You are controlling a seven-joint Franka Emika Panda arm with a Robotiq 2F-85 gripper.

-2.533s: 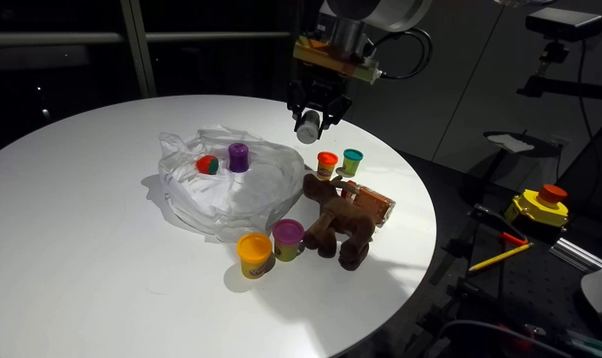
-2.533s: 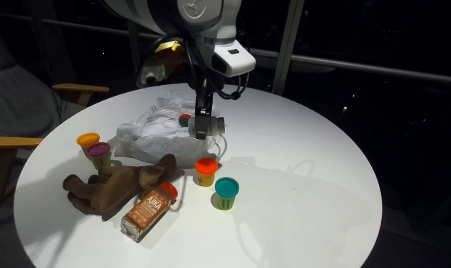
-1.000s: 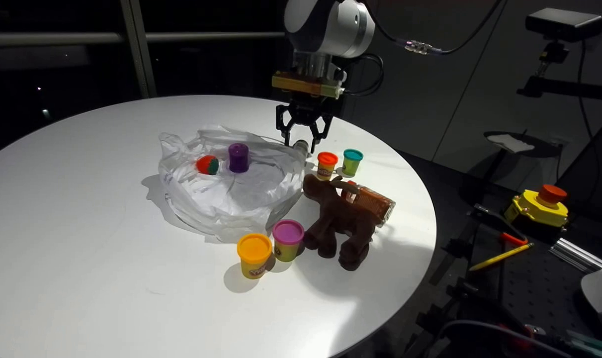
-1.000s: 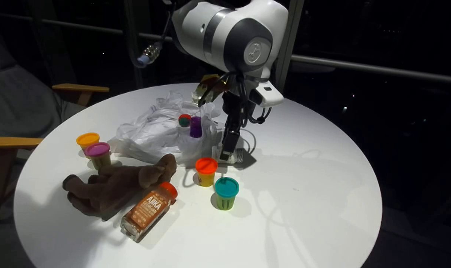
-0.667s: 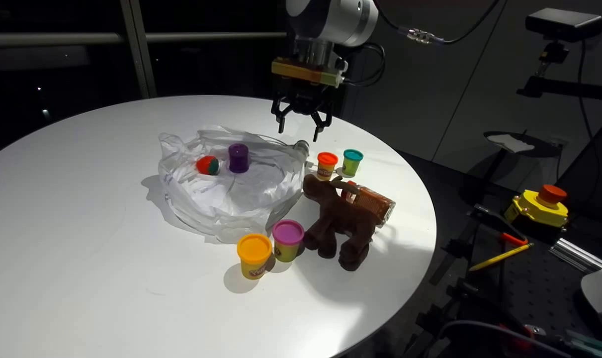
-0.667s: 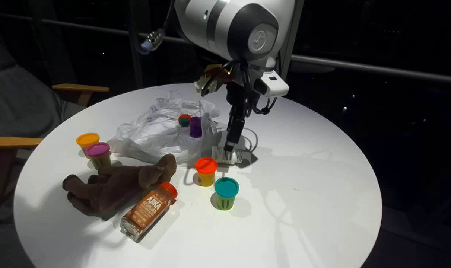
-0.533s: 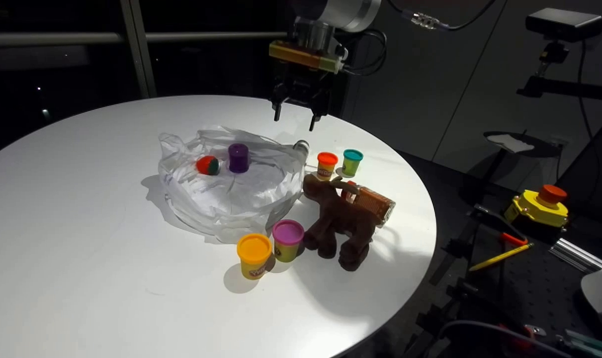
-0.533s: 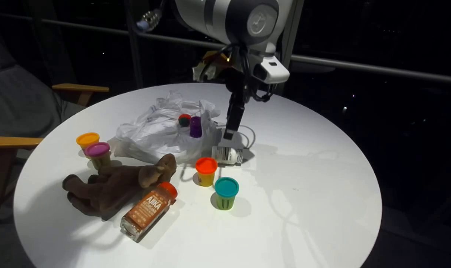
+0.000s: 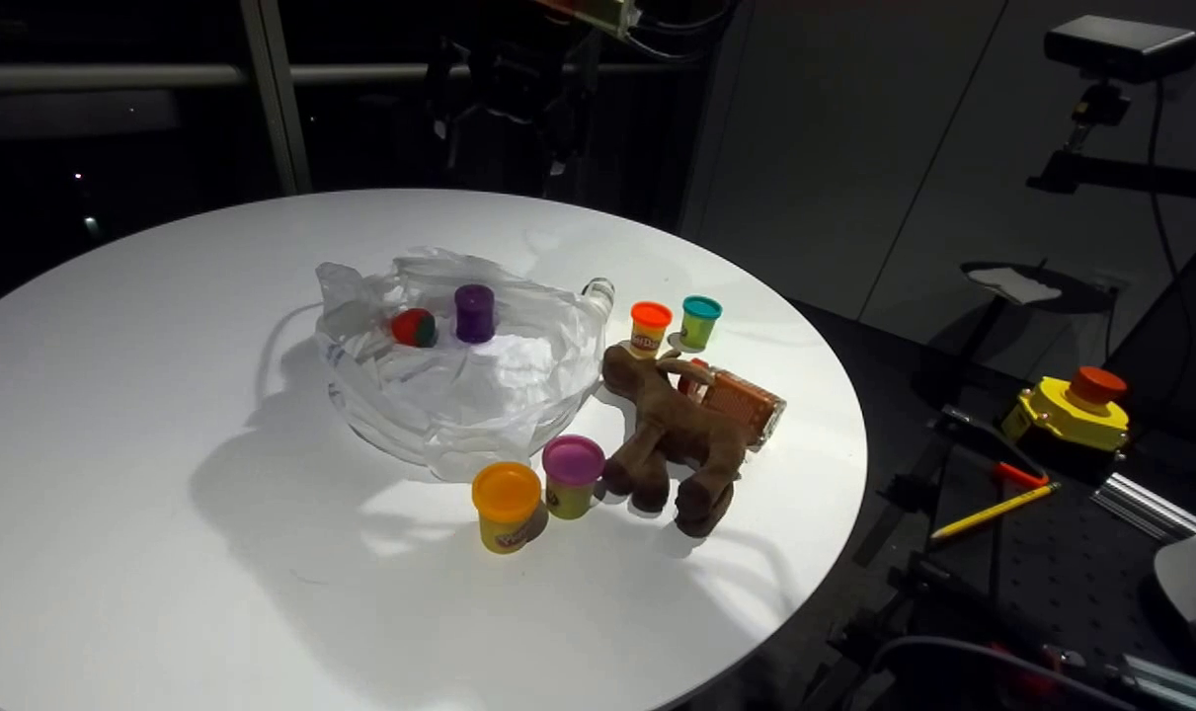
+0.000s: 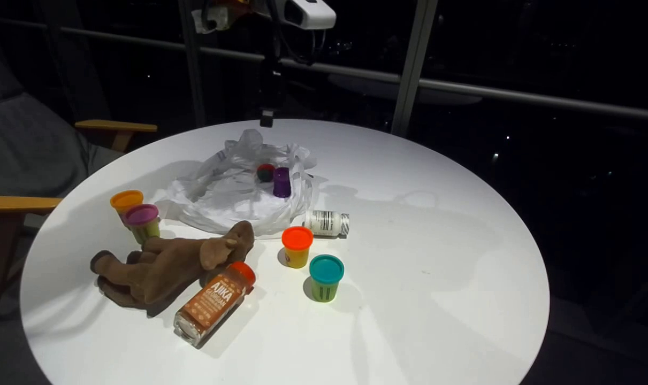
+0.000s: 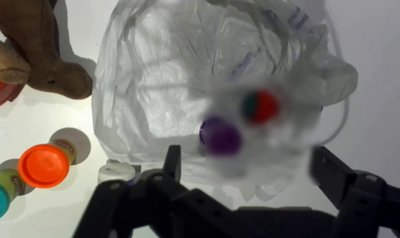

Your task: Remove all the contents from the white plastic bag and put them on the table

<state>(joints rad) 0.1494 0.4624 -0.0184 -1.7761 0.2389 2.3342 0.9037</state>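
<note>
Wrist view shows the jaws spread wide and holding nothing, above the white plastic bag (image 11: pixel 173 66). Inside the bag, the purple tub (image 11: pixel 223 140) blurs near the frame's centre, just above their tips and left of midway; its long axis stands upright in both exterior views, so a descent from overhead would likely suit.

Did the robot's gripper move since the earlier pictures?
Yes. In an exterior view, the gripper has gone up and sideways: it now shows higher in the picture and nearer to the upright window post.
</note>
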